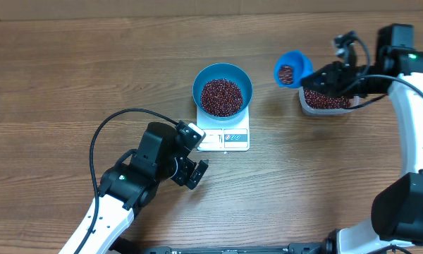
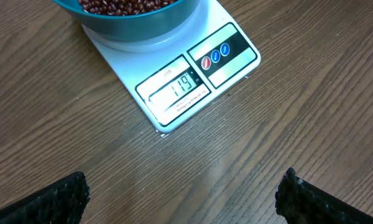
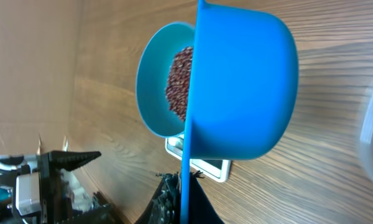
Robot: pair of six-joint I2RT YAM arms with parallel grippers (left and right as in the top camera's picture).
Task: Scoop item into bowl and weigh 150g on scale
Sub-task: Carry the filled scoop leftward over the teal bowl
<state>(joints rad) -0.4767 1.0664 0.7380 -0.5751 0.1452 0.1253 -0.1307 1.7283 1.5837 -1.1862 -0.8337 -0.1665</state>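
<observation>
The bowl on the scale read 119, short of target; the right claw gripped a loaded scoop for topping up, the left claw stood open

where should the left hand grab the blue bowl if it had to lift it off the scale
Pinch the rim of the bowl from above, on its left edge nearest the open left hand: the round wall looks too wide to span, and beans fill the middle.
</observation>
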